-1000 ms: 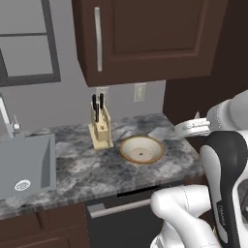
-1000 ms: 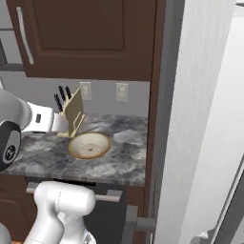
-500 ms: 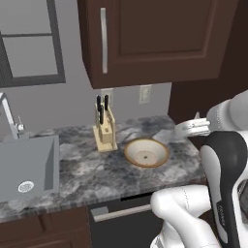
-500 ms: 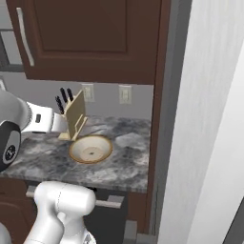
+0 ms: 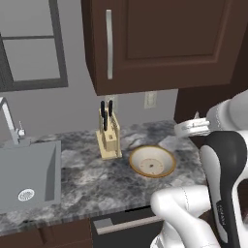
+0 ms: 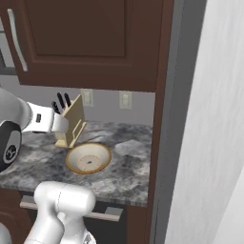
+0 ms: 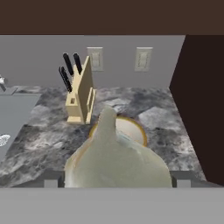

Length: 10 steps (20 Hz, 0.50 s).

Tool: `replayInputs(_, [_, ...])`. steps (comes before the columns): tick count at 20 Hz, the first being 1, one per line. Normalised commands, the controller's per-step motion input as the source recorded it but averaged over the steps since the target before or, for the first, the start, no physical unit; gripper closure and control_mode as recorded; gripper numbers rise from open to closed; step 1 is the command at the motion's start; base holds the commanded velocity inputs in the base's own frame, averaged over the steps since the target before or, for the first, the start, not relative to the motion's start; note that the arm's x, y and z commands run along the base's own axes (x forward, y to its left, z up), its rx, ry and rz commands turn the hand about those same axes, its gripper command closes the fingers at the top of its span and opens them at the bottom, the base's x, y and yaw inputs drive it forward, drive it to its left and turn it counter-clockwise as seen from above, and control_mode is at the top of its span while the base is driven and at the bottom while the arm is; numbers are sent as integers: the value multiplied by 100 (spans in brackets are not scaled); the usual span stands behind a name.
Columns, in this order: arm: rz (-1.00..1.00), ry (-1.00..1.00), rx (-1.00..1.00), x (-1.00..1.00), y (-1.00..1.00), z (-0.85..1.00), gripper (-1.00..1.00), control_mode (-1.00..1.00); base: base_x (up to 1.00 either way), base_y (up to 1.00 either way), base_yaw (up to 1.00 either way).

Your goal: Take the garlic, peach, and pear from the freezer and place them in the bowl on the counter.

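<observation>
The hand (image 7: 114,183) grips the garlic (image 7: 116,159); the bowl (image 5: 152,161) near the counter (image 5: 97,181) right edge looks empty, so apparently nothing is delivered yet.

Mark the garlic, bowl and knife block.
garlic (image 7: 117,162), hand view, middle of the bulb.
bowl (image 5: 151,161), left base view, cream inside.
knife block (image 5: 109,139), left base view, front face of the wood.

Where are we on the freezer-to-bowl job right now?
Nothing is delivered yet: the bowl on the counter has nothing in it. In hand: the hand view shows the garlic between the fingertips of the gripper, looking toward the bowl. Left: drop the garlic in, then fetch the peach and the pear.
</observation>
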Motion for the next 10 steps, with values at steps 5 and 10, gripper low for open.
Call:
replayInputs(5, [0, 7, 0, 6, 0, -15, 100, -100, 13, 0, 0])
replayInputs(10, [0, 30, -1, 16, 4, -55, 100, -100, 0, 0, 0])
